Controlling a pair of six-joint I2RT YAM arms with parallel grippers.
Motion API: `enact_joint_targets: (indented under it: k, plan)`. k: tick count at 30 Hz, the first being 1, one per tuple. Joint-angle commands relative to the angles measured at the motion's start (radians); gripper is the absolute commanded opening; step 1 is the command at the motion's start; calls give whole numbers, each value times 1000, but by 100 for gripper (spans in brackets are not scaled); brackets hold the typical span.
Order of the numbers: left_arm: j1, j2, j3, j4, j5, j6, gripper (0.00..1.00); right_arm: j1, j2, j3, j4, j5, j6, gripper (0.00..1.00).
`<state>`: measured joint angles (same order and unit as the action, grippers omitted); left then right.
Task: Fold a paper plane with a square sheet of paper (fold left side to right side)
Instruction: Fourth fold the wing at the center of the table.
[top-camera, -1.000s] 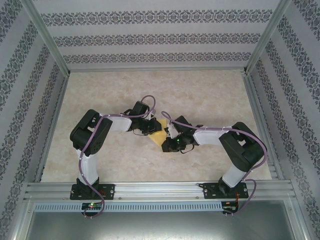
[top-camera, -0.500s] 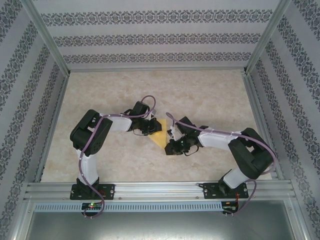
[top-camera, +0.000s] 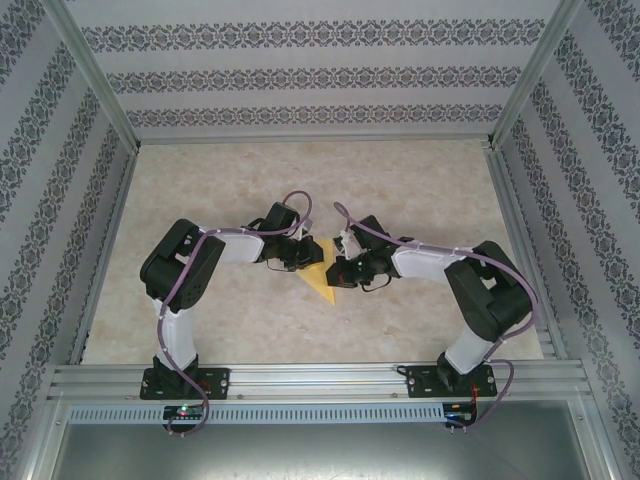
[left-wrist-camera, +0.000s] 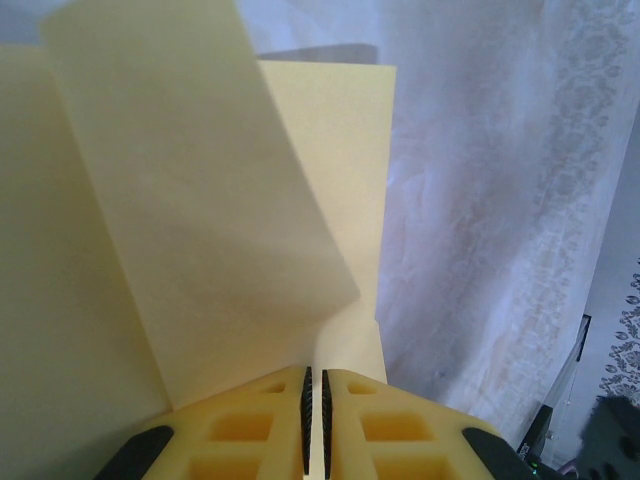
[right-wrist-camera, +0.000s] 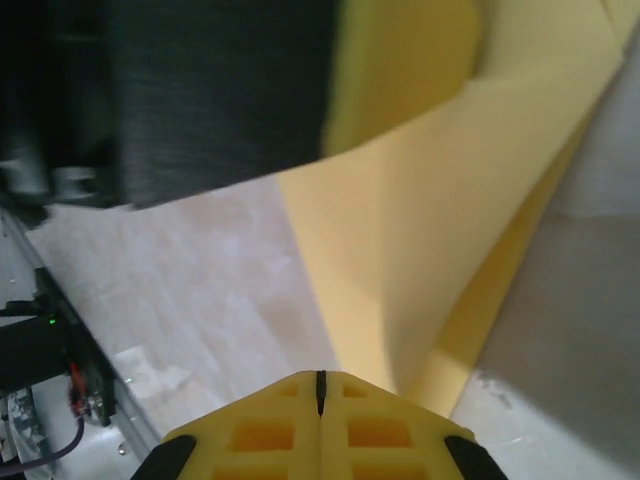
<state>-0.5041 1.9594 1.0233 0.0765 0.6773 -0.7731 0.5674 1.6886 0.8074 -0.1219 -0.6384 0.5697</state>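
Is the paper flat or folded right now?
Folded, not flat: the paper shows overlapping layers, one raised over another in the left wrist view, and it curves up off the table in the right wrist view.

We find the table (top-camera: 420, 180) free far, left and right; centrally, left gripper (top-camera: 305, 260), right gripper (top-camera: 336, 270) and paper (top-camera: 321, 281) block.

The right pincer (top-camera: 337, 272) has drawn back up alongside the left pincer (top-camera: 303, 258), uncovering the square sheet of paper's (top-camera: 325, 286) near tip.
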Motion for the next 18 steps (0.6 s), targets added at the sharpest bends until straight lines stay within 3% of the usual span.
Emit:
enact_joint_targets:
  k: [1, 11, 15, 18]
  plan:
    - [-7, 17, -6, -101, -72, 36, 16, 12, 37, 25, 7, 30, 3, 3]
    - [-4, 6, 20, -123, -81, 52, 16, 25, 92, 2, -93, 94, -35, 3]
    - [-1, -28, 43, -109, -69, 66, 24, 27, 103, -10, -137, 128, -45, 2]
    - [-1, -88, 39, -83, -65, 81, 25, 28, 111, -13, -160, 153, -56, 0]
